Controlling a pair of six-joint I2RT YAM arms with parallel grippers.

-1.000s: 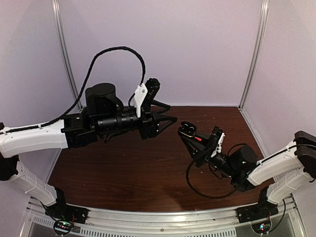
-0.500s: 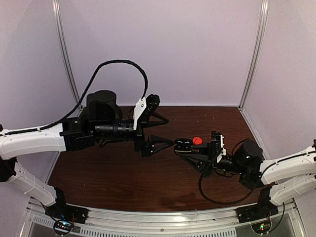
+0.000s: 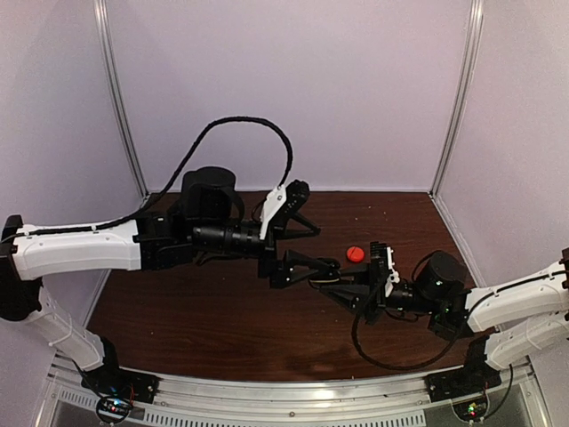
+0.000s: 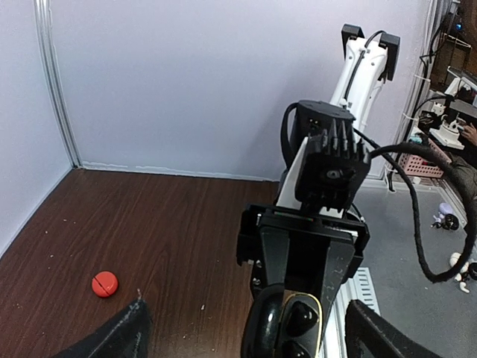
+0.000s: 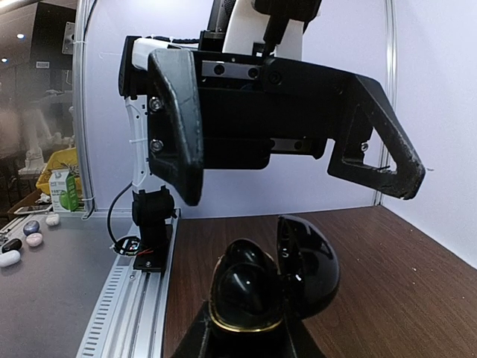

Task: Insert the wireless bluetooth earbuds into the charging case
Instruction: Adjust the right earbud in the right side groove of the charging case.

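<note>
The right gripper (image 3: pixel 336 283) is clamped on the open black charging case (image 5: pixel 257 298), in which a glossy black earbud (image 5: pixel 244 282) appears seated; a second earbud cannot be confirmed, so insertion is judged at least partly done. The left gripper (image 3: pixel 324 249) hovers just beside the case, spread wide and empty. The left wrist and top views show a closed red case (image 4: pixel 104 283) lying on the surface (image 3: pixel 222 320)

Black case (image 4: pixel 289 328) between wide-spread jaws; red object (image 4: pixel 104 283) on table (image 4: pixel 186 239).

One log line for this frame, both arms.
right jaws: shut on open black case | left jaws: open, facing case | red disc: on table
</note>
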